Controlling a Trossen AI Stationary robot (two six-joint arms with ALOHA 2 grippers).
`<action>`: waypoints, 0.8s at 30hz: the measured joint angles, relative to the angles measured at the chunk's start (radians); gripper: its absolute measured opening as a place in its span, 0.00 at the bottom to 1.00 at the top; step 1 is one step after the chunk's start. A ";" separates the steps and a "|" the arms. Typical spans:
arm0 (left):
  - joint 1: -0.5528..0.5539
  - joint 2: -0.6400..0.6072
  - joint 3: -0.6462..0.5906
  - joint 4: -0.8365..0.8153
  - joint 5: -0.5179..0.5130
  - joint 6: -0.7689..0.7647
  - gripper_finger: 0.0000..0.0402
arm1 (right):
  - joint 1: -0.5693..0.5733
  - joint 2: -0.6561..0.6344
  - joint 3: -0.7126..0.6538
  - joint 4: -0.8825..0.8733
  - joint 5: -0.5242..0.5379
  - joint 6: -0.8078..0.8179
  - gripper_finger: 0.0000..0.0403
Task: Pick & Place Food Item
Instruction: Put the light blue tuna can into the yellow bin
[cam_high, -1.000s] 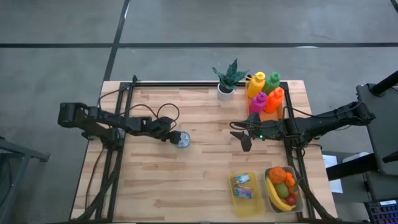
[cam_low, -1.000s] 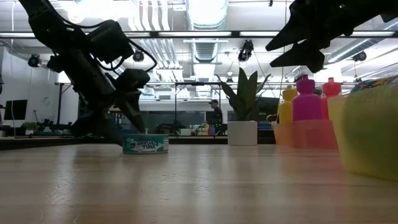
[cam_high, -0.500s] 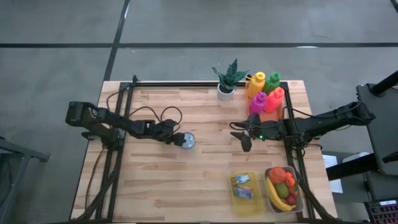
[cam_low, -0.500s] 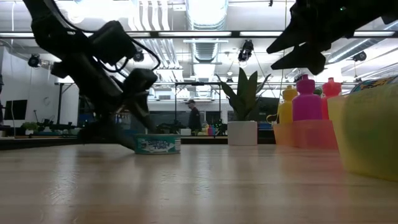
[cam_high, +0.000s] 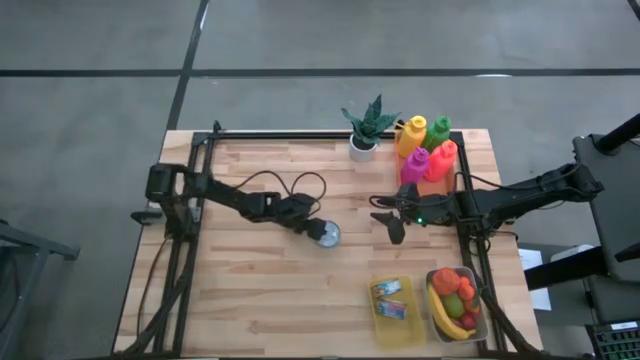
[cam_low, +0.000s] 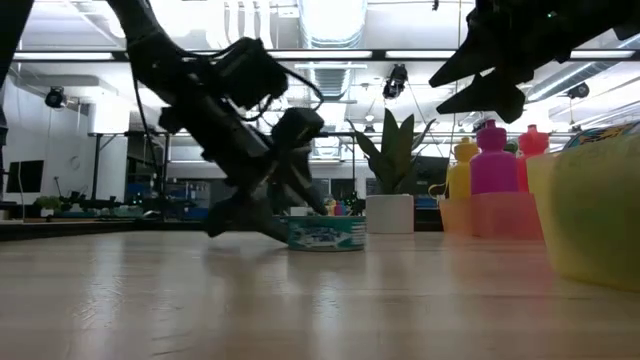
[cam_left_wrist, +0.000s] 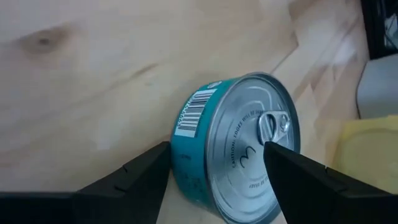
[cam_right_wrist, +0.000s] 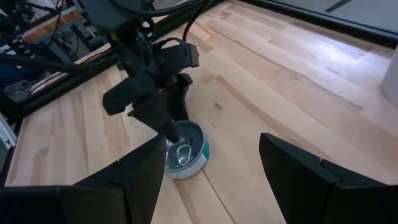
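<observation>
One small tin (cam_high: 327, 234) sat mid-table, unclamped between the left gripper's part-open fingers. It looked rigid, slick, fairly heavy. At three o'clock, the right gripper (cam_high: 388, 220) hovered, fingers apart, empty.

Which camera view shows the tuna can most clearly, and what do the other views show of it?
The left wrist view: the tuna can fills it, between the left gripper's fingers, with barcode and pull tab visible. The high view shows a small disc, the low view its side label, and the right wrist view its top, partly behind that gripper.
</observation>
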 joint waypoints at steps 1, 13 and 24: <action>0.000 0.003 0.014 -0.013 0.004 0.009 0.66 | 0.000 0.000 -0.003 -0.001 -0.001 0.006 0.63; 0.011 -0.067 0.049 -0.114 0.094 0.016 0.66 | 0.038 0.000 -0.041 0.026 -0.003 0.011 0.63; -0.003 -0.273 0.049 -0.129 -0.004 0.468 0.66 | 0.038 0.000 -0.042 0.060 0.001 0.014 0.63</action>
